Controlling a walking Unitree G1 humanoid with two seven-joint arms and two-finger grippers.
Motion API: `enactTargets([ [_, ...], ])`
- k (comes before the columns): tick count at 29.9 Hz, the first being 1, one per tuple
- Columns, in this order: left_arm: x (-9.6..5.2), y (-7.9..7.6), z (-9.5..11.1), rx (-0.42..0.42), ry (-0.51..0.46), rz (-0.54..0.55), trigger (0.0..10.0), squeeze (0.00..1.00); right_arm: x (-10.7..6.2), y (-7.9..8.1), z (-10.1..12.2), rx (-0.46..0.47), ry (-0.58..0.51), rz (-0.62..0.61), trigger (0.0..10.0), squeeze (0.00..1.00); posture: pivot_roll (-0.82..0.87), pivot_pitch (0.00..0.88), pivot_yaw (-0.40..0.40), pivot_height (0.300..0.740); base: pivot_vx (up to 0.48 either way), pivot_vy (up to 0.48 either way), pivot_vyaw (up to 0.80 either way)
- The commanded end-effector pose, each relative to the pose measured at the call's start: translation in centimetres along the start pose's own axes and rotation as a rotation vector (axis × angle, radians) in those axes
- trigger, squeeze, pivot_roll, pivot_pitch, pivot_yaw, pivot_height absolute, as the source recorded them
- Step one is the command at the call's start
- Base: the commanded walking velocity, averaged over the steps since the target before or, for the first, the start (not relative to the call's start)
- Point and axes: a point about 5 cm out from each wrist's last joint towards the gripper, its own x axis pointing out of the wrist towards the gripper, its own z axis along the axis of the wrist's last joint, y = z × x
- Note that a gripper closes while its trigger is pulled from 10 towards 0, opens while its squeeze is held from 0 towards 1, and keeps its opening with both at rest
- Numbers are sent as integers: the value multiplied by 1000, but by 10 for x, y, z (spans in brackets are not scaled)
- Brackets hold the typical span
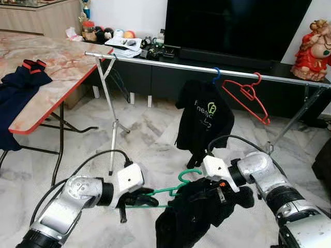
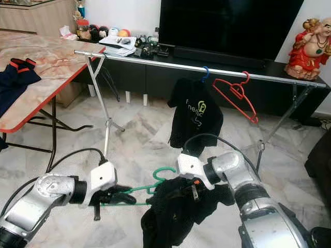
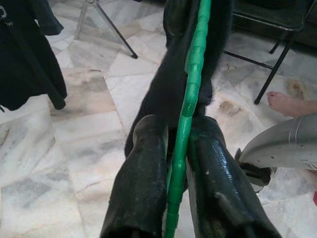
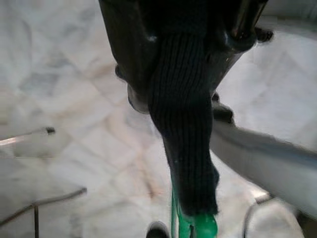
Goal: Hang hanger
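Note:
I hold a green hanger (image 1: 178, 187) low over the floor, with a black garment (image 1: 194, 214) draped on it. My left gripper (image 1: 146, 199) is shut on the hanger's green bar (image 3: 190, 79) at its left end. My right gripper (image 1: 220, 194) is shut on the garment's black ribbed collar (image 4: 184, 124) by the hanger's neck. Beyond stands a silver clothes rail (image 1: 181, 64). A black T-shirt (image 1: 204, 119) on a blue hanger and a bare red hanger (image 1: 248, 95) hang from it.
A marble-topped folding table (image 1: 49, 67) with dark blue clothing (image 1: 18, 85) stands at the left. A TV console (image 1: 227, 57) and a red figurine (image 1: 314, 44) are behind the rail. A person's bare foot (image 3: 292, 104) rests by a black chair leg.

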Motion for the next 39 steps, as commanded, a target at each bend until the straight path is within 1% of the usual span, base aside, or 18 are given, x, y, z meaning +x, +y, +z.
enactTargets([
  [1,-4,3,9,30,-33,11,10000,1000,-8,0,-9,-6,76,-43,0,0,133,18,-95,740,0,0,0],
  [6,-5,4,9,27,-32,19,10000,1000,-9,-1,-12,-27,121,-81,0,0,133,18,-95,740,0,0,0],
  [8,-6,4,8,25,-32,25,10000,1000,-11,0,-22,-71,242,-99,0,0,131,20,-96,740,0,0,0],
  [15,-7,5,8,20,-36,48,10000,1000,-13,5,-42,-98,398,-144,0,0,134,26,-99,740,0,0,0],
  [16,-7,6,8,15,-38,64,10000,1000,-15,6,-45,-136,454,-149,0,0,132,27,-98,740,0,0,0],
  [17,-10,11,6,15,-42,124,10000,1000,-21,5,-52,-225,581,-156,0,0,132,27,-98,740,0,0,0],
  [18,-10,11,6,15,-42,124,10000,1000,-21,5,-52,-225,581,-156,0,0,132,27,-98,740,0,0,0],
  [19,-11,16,4,-5,-45,185,10000,1000,-26,4,-54,-281,644,-163,0,0,132,27,-98,740,0,0,0],
  [21,-14,27,0,-6,-53,299,10000,1000,-31,-2,-48,-315,646,-187,0,0,126,30,-96,740,0,0,0],
  [22,-14,27,0,-6,-53,299,10000,1000,-31,-2,-48,-315,646,-187,0,0,126,30,-96,740,0,0,0],
  [23,-15,35,-5,-27,-54,395,10000,463,-35,-5,-44,-337,648,-192,0,0,125,30,-95,740,0,0,0],
  [24,-17,41,-11,-39,-33,455,10000,0,-38,-8,-40,-358,655,-194,0,0,124,31,-95,740,0,0,0],
  [26,-20,48,-24,-65,23,551,10000,0,-42,-14,-32,-396,656,-210,0,0,124,31,-95,740,0,0,0],
  [27,-21,51,-37,-117,61,607,10000,0,-45,-18,-23,-422,620,-230,0,0,124,31,-95,740,0,0,0],
  [32,-21,47,-64,-195,140,681,10000,0,-52,-29,3,-423,471,-281,0,0,118,31,-93,740,0,0,0],
  [35,-22,42,-91,-328,224,780,10000,0,-61,-34,14,-453,460,-313,0,0,114,33,-95,740,0,0,0],
  [36,-22,37,-109,-435,283,841,10000,0,-65,-36,18,-467,455,-327,0,0,113,32,-96,740,0,0,0],
  [39,-15,26,-123,-563,294,847,10000,0,-67,-37,22,-483,440,-336,0,0,110,32,-100,740,0,0,0],
])
